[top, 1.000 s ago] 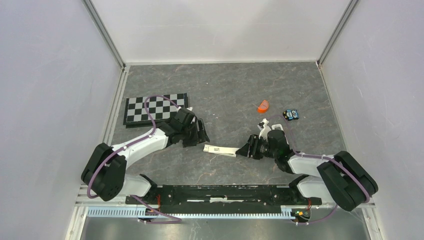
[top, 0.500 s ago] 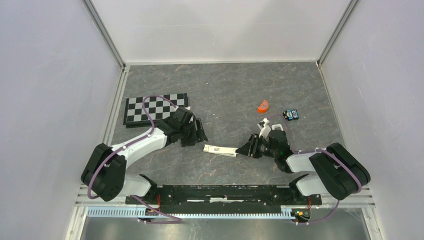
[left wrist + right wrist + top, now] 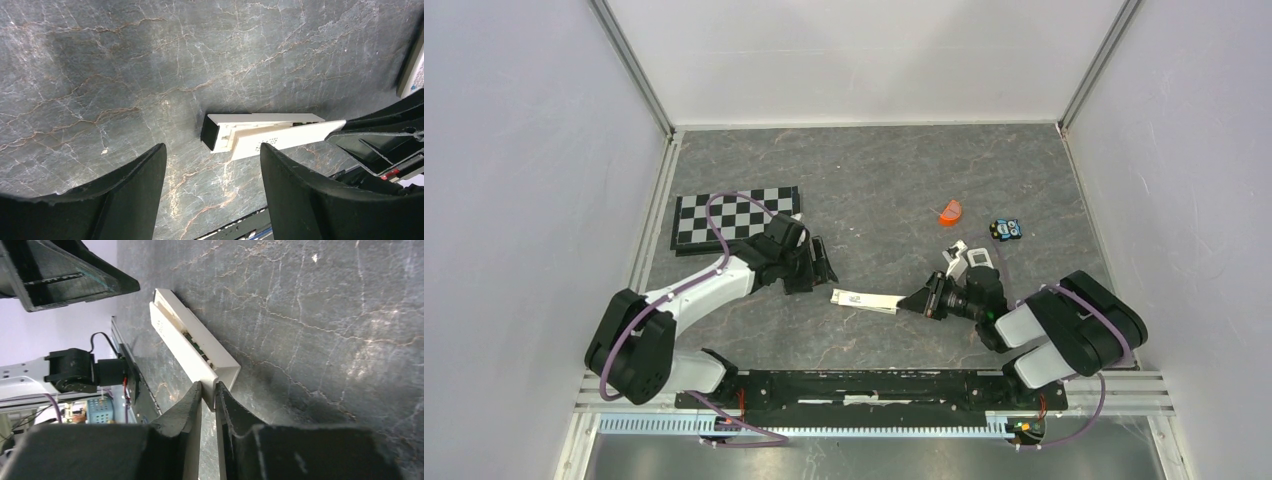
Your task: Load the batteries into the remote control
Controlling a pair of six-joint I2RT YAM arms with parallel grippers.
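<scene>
Remote control [image 3: 865,300]: slim, cream-white, flat on grey marbled table [image 3: 874,180] between both arms, open recess up, dark parts inside. Right gripper [image 3: 208,390] narrowed, pinching the near end of its loose battery cover. Left gripper [image 3: 212,155] spread wide above other end, not touching.

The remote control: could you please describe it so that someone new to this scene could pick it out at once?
On the grey marbled table, look at the centre: the remote control lies there, its loose battery cover's right end pinched by the right gripper. It is the only long, slim, cream-white bar; the orange piece farther back is small and rounded.
</scene>
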